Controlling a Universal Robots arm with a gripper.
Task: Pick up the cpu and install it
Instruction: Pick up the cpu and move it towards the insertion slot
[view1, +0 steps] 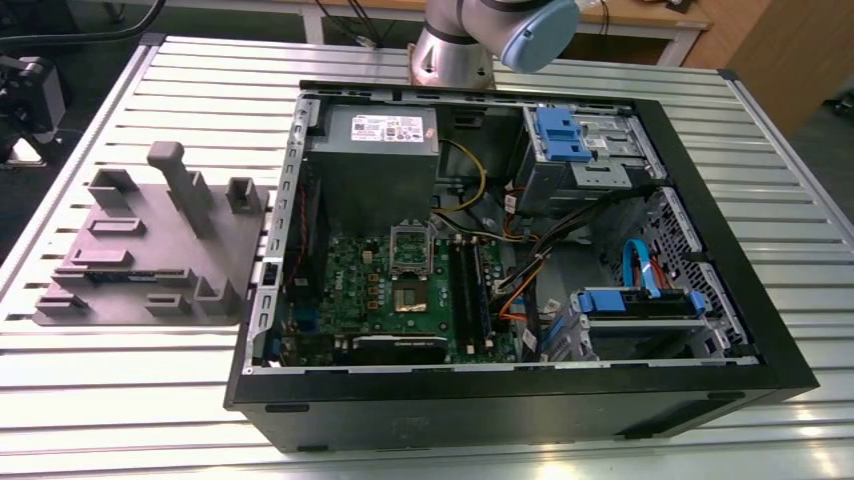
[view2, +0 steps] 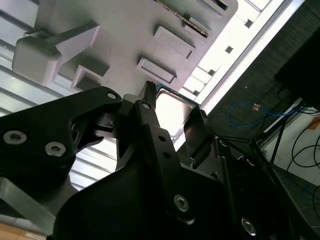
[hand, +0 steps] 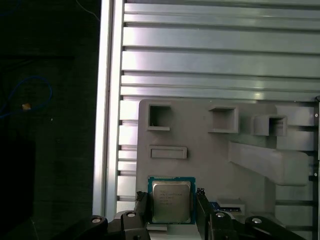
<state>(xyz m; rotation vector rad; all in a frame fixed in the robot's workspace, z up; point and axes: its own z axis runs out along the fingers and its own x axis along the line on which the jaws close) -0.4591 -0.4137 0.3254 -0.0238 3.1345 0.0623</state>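
I have the cpu (hand: 171, 200) clamped between the gripper's (hand: 172, 209) 2 black fingers (hand: 203, 209), 1 on each opposite edge, as the first wrist view shows. It sits flat and square to that camera. It has a silvery-grey metal lid with rounded corners and a thin green-and-pale rim around it. The lid carries several lines of dark print, but I cannot make out a word of it. In the second wrist view the cpu (view2: 172, 112) appears from a low angle, its top washed bright by glare and pinched between the fingers (view2: 150, 117). There it hangs above the grey fixture block (view2: 150, 30), apart from it.

In the first wrist view the fixture block (hand: 200, 135) lies behind the chip, with 3 square pockets, 1 shallow oblong pocket and a long raised post. It rests on the ribbed aluminium table (hand: 220, 50), near the table's edge.

In the exterior view the fixture block (view1: 134, 260) sits on the table (view1: 134, 400) at the exterior view's left, just beside the open black computer case (view1: 534, 410). Inside the case lies the green board (view1: 360, 290), with long black memory sticks (view1: 467, 280) on its side toward the exterior view's right. Beyond the board stands a tall grey metal box (view1: 374, 175) with a white label (view1: 384, 128), whose print I cannot read. The arm's (view1: 454, 50) silver base stands behind the case.
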